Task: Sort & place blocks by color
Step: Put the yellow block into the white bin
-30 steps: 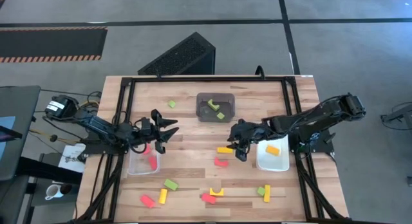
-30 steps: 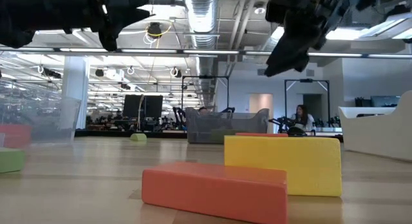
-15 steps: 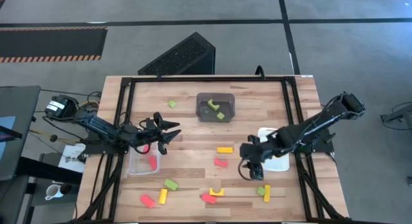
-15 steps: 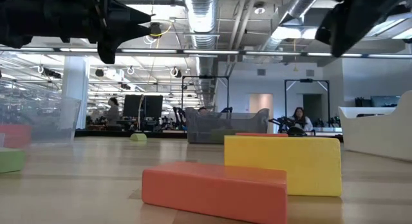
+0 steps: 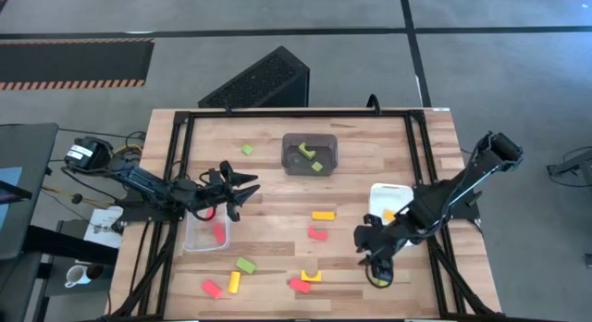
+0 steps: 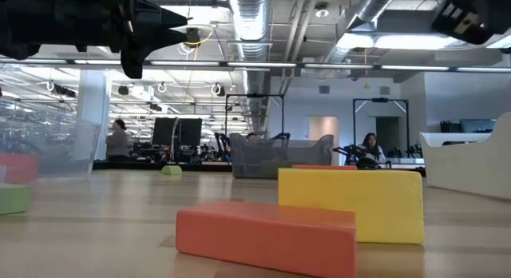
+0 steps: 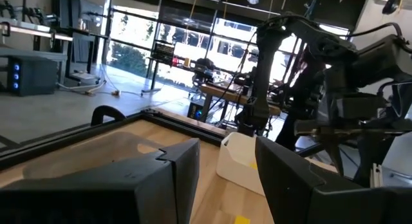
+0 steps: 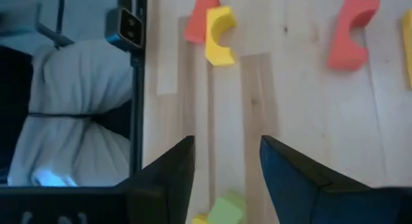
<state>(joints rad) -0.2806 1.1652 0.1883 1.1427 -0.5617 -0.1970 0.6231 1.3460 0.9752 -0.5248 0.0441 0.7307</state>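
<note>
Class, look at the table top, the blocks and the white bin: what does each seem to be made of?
Table top: wood, sealed matte, shown by pale planks with grain.
Blocks, such as the red bar: probably foam or painted wood; solid colour, dull and grainless.
White bin: likely plastic; smooth, even white walls.

Left gripper [image 5: 242,189] hovers at mid-left, arm extended level, fingers spread apart. Right gripper [image 5: 377,266] is angled down at the near right, fingers [image 8: 293,172] parted.
</note>
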